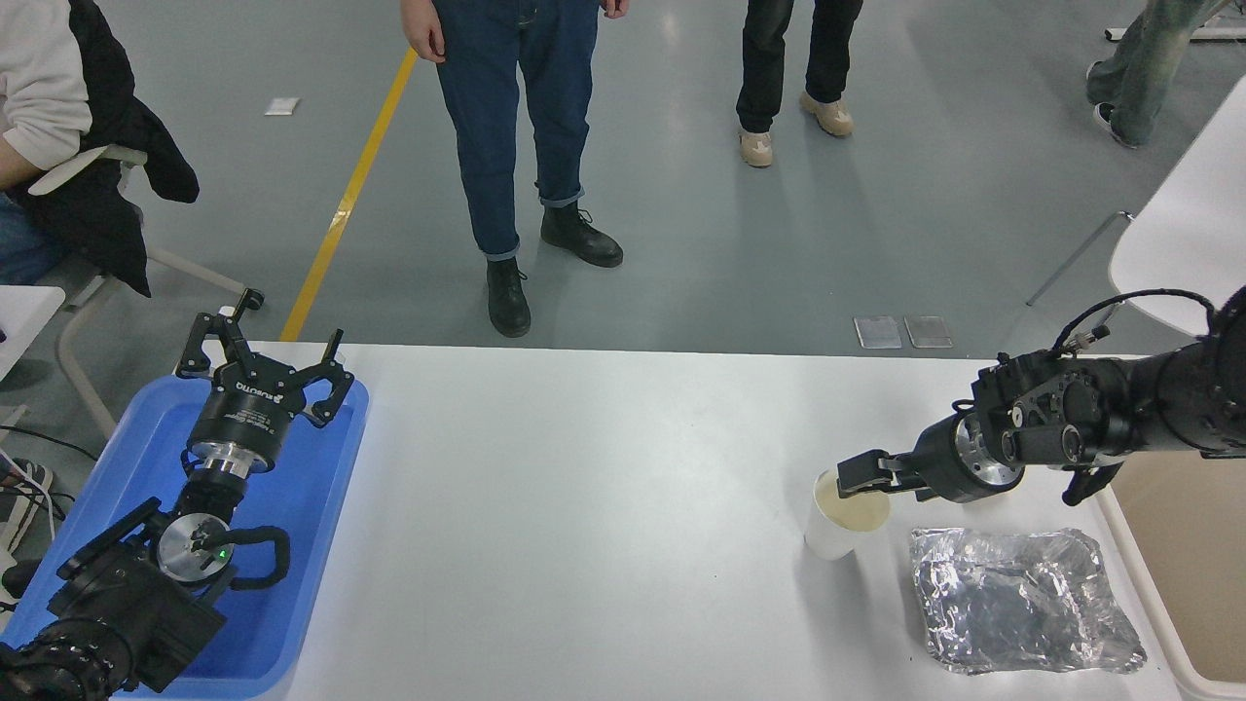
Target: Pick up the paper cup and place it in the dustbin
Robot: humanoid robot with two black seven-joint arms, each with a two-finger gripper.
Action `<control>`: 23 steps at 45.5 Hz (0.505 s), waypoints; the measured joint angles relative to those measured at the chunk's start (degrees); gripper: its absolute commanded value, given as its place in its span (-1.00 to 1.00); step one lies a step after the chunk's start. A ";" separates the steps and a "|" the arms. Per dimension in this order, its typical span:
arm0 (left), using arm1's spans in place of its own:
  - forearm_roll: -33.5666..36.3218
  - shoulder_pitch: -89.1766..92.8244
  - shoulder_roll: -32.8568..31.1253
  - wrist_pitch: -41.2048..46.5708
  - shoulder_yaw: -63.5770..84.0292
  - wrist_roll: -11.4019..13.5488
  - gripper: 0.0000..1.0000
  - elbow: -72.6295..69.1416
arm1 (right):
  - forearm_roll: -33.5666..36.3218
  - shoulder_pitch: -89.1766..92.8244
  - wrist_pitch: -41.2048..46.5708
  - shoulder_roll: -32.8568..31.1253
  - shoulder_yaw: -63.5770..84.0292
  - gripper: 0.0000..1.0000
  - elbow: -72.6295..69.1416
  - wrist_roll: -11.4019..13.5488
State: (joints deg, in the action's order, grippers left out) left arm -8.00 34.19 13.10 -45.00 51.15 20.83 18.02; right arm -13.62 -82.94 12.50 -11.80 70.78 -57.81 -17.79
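The white paper cup (835, 526) stands upright on the white table at the right, its cream inside showing. My right gripper (859, 477) reaches in from the right edge and its tip sits at the cup's far rim, just over the opening; from this side I cannot see its opening width. The beige dustbin (1199, 565) is at the table's right edge, partly cut off by the picture. My left gripper (268, 362) is parked open over the blue tray at the lower left.
A crinkled silver foil sheet (1022, 599) lies just right of the cup, between it and the dustbin. The blue tray (321, 506) is at the left. People stand on the floor beyond the table's far edge, one seated at the far left.
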 measured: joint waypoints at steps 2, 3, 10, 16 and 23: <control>0.00 0.00 0.00 0.00 0.00 0.00 1.00 0.00 | 0.00 0.19 -0.04 0.00 -0.03 -0.28 0.00 0.22; 0.00 0.00 0.00 0.00 0.00 0.00 1.00 0.00 | 0.05 0.25 -0.05 0.00 -0.04 -0.48 0.00 0.29; 0.00 0.00 0.00 0.00 0.00 0.00 1.00 0.00 | 0.62 0.53 -0.07 -0.18 -0.10 -1.00 -0.17 0.71; 0.00 0.00 0.00 0.00 0.00 0.00 1.00 0.00 | 0.89 0.59 0.17 -0.30 -0.32 -1.00 -0.42 0.89; 0.00 0.00 0.00 0.00 0.00 0.00 1.00 0.00 | 1.06 0.48 0.49 -0.39 -0.63 -1.00 -0.64 0.99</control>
State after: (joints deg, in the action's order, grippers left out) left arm -8.00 34.19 13.10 -45.00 51.15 20.83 18.02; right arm -12.56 -82.46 12.99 -12.20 70.15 -58.45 -16.79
